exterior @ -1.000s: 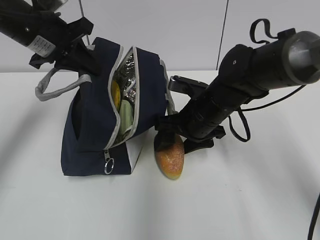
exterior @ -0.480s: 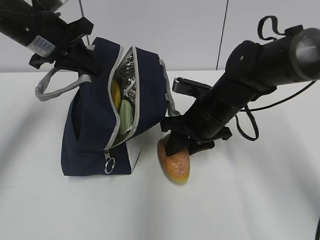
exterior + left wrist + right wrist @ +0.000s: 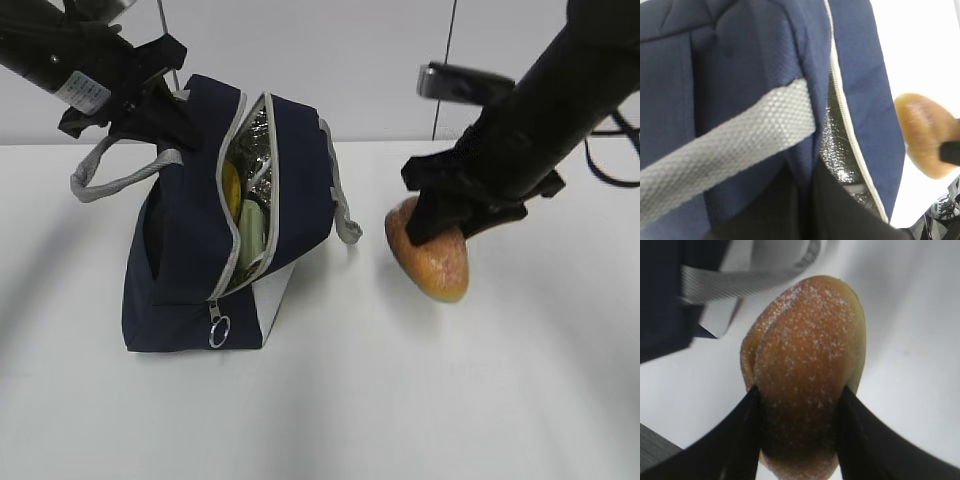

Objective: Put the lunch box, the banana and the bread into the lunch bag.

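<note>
The right pincer [image 3: 440, 232] pinches the bread [image 3: 432, 255] across its middle, both fingers pressed against the crust in the right wrist view, and holds it clear of the worktop [image 3: 400, 400] to the right of the bag [image 3: 195, 280]. To do this step well, the roll should go up above the slanted zipper opening and then down through it long end first, since the gap between the grey zipper edges looks narrow and a roll turned crosswise would likely catch on them. The grip looks firm enough; squeezing harder would only dent the crust. The left pincer [image 3: 150, 100] is at the bag's upper left by the handle [image 3: 115, 180] and seems to prop the mouth apart, and it is closed. Inside, against the foil lining, the banana [image 3: 231, 190] and the pale green box [image 3: 251, 232] already fill the lower part, so the bread will probably have to sit on top of them. The second handle [image 3: 343, 215] hangs off the bag's right side, between roll and opening, and could snag the arm.
</note>
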Robot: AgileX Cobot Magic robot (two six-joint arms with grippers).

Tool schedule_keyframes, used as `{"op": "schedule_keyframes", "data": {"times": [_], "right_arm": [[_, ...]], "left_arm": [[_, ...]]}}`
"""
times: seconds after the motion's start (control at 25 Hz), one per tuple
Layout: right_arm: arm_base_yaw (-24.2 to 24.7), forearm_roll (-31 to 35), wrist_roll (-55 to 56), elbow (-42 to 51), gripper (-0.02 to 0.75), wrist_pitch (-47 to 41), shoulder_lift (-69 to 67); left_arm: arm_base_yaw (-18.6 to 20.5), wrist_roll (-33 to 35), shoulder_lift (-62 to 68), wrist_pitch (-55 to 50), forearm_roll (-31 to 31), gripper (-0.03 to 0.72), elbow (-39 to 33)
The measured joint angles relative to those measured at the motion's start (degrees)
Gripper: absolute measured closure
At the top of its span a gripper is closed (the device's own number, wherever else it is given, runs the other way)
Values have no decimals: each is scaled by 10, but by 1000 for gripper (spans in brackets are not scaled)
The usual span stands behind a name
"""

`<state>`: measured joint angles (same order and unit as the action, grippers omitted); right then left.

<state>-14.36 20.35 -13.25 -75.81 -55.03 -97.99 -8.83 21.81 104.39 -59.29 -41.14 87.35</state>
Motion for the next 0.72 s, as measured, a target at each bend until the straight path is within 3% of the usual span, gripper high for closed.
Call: {"op": "schedule_keyframes", "data": {"times": [0.16, 0.44, 0.72], "right_arm": [[0, 27, -1, -73, 433, -22, 20], [-11, 156, -55, -164, 433, -28, -3], [-73, 177, -62, -195, 433, -22, -96]], "left_arm": [[0, 0, 0, 0, -2, 691, 0], [0, 0, 0, 0, -19, 691, 0], [0, 0, 0, -2, -23, 691, 0]]}}
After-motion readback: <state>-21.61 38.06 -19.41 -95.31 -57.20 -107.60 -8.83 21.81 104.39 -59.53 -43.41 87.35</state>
